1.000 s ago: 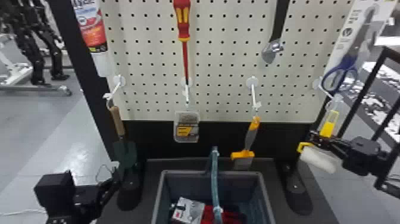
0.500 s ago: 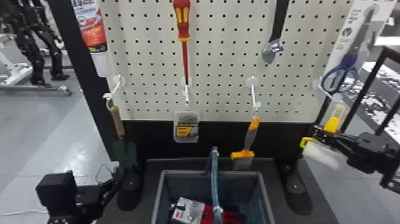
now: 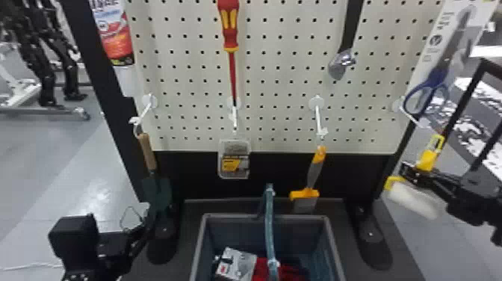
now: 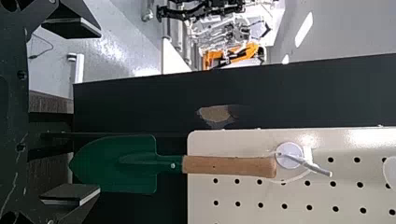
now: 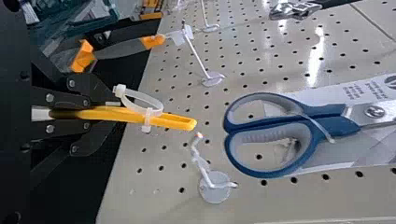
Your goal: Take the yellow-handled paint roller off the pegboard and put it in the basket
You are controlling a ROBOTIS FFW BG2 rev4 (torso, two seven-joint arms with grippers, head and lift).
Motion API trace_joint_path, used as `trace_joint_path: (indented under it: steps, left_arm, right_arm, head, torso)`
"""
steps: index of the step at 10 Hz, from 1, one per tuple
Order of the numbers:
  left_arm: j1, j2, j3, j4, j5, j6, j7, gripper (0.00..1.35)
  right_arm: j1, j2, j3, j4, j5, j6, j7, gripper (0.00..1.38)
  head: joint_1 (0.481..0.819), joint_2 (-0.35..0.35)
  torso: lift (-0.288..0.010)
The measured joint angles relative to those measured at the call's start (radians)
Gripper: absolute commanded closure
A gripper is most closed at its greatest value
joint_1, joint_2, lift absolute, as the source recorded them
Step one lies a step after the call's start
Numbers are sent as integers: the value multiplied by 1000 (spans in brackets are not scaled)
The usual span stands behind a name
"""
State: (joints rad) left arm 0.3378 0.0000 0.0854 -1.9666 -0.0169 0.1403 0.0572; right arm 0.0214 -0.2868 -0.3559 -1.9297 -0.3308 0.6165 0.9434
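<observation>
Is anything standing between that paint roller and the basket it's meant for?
Seemingly nothing at the height of the paint roller in the right claw. The stand's black foot lies low between roller and basket; the basket's raised handle crosses its middle, and an orange scraper hangs beyond the far rim.

- Small clear plastic box with a yellow-and-black label (image 3: 235, 164), hanging upright, serving as landmark.
- Directly above the box: long screwdriver with a red-and-yellow handle (image 3: 228, 30), tip down.
- Left of the box: dark green metal trowel with a tan wooden handle (image 3: 146, 151), blade down.
- Upper left of the box: red, white and blue tube (image 3: 116, 43).
- Right of the box: flat scraper with orange-and-grey handle (image 3: 315, 168), slightly tilted.
- Upper right of the box: black-handled tool with a rounded, shiny metal end (image 3: 340, 63).
- Farther right: blue-and-grey-handled scissors (image 3: 429, 91) against a white card (image 3: 440, 33).
- Below the box: white-and-grey package (image 3: 235, 263), beside something red.
</observation>
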Motion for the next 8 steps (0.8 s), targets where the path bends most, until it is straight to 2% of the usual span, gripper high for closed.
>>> trace_joint_path:
  steps: [2, 4, 6, 8]
  left_arm:
    - [0, 0, -1, 0, -1, 5, 0, 131]
    - [-1, 0, -5, -1, -4, 10, 0, 131]
    - [-2, 0, -8, -3, -5, 16, 1, 131]
    - [-3, 0, -14, -4, -4, 20, 4, 131]
  right_arm:
    - [78, 9, -10, -61, -63, 86, -26, 1230]
    - [120, 10, 5, -105, -180, 167, -79, 1230]
    - [133, 8, 43, -128, -336, 230, -138, 1230]
    - [167, -11, 76, -134, -546, 264, -227, 1230]
  head:
    - [549, 0]
    - [549, 0]
    - [549, 0]
    - [549, 0]
  torso:
    - [-100]
    - [-100]
    - [-100]
    - [-100]
